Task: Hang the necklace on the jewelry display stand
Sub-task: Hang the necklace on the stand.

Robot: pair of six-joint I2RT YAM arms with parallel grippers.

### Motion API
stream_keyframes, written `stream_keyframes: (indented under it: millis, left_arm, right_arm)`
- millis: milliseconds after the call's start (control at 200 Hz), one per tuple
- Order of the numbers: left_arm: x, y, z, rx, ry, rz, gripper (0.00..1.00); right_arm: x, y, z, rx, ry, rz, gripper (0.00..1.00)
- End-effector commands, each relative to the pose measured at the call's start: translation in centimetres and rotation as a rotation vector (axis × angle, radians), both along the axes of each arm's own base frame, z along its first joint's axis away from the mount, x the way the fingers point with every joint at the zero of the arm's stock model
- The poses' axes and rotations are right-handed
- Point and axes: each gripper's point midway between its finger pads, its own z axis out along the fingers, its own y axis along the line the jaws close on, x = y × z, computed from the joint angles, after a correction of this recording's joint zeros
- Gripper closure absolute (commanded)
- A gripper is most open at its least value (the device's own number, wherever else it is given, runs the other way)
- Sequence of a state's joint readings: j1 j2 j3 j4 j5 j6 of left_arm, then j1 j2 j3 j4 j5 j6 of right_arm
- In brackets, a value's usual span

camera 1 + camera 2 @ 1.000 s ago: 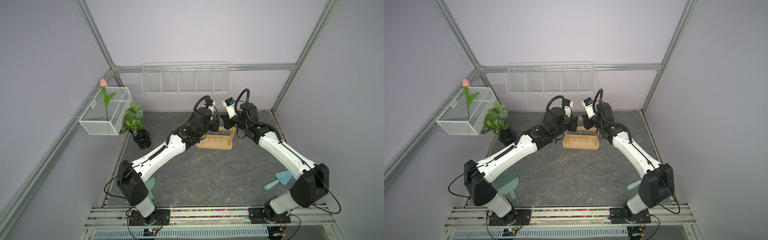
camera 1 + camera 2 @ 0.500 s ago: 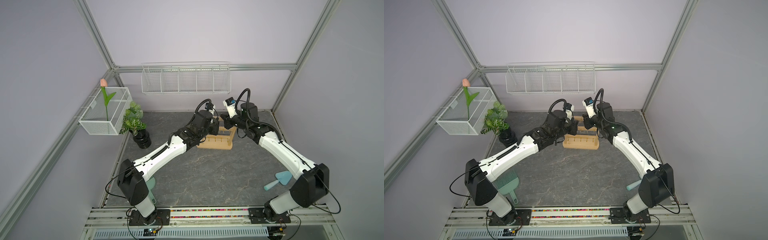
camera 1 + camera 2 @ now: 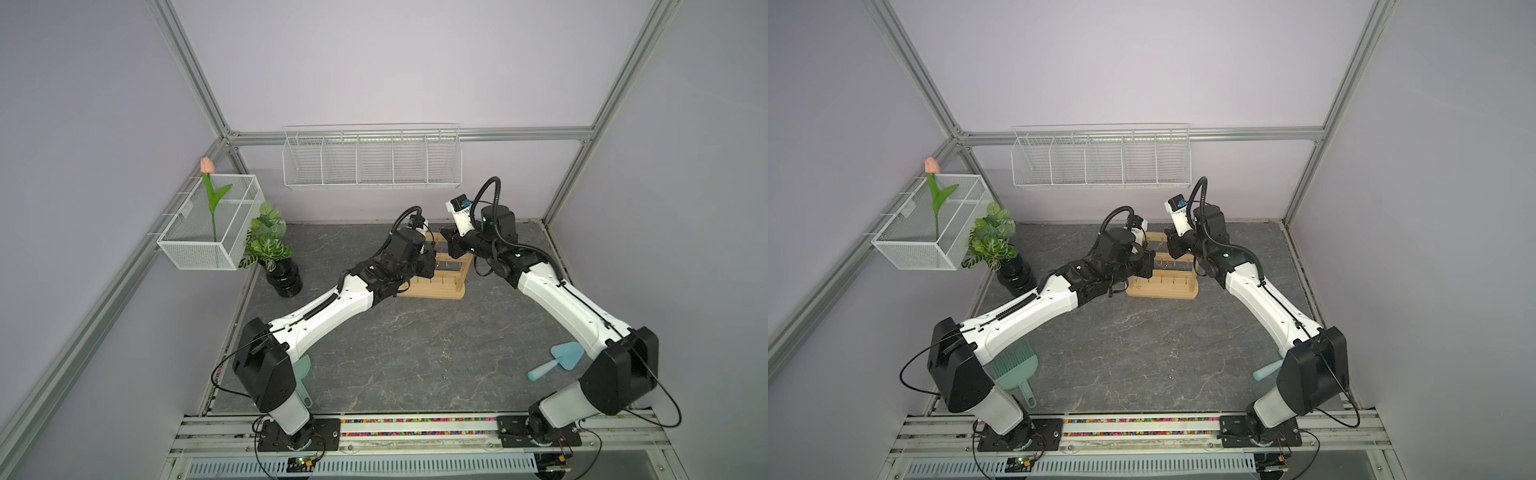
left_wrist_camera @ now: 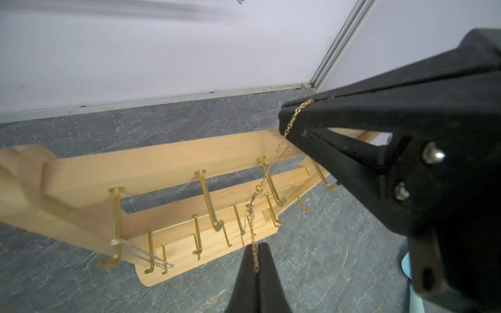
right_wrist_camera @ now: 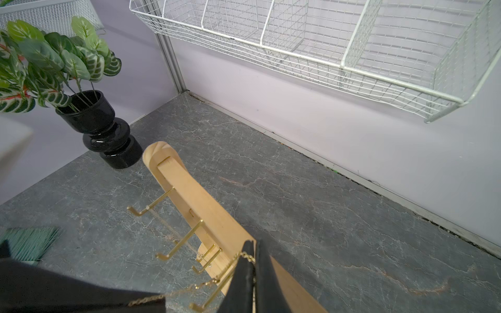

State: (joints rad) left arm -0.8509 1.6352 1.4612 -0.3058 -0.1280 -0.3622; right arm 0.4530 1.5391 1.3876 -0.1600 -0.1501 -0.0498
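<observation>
The necklace (image 4: 259, 187), a thin gold chain, is stretched in the air between our two end effectors, just in front of the top rail of the jewelry display stand (image 4: 151, 168). The stand sits near the back edge of the grey surface (image 3: 395, 353).

Our left end effector (image 4: 256, 260) is pinching one end of the chain. Our right end effector (image 5: 255, 257) is pinching the other end, higher up.

In the last second the left end effector has dipped a little lower and come toward the front. The right one has hardly moved. So the chain now slants down past a gold hook (image 4: 271, 184) on the top rail.

We think we are laying it onto that hook. We cannot tell if it rests there yet, and neither end is let go.
</observation>
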Motion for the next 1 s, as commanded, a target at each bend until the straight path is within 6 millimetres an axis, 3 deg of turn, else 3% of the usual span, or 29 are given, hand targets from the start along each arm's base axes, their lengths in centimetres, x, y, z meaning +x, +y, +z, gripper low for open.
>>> stream_keyframes:
  millis: [0, 360, 770, 995]
  left_arm:
    - [-0.1, 0.0, 1.2, -0.034, -0.014, -0.002, 1.00]
    - [1.6, -1.7, 3.8, -0.027, -0.075, -0.027, 1.00]
    - [0.6, -2.0, 3.8, -0.059, -0.039, -0.063, 1.00]
    - [0.2, -1.1, 1.6, -0.043, 0.004, -0.038, 1.00]
  right_arm:
    - [0.1, -0.1, 1.6, 0.008, -0.046, 0.012, 0.93]
    - [0.1, 0.0, 1.6, 0.013, -0.045, 0.013, 0.93]
    - [0.3, -0.2, 1.3, 0.011, -0.043, 0.013, 0.93]
    - [0.0, 0.1, 1.5, 0.019, -0.040, 0.036, 0.93]
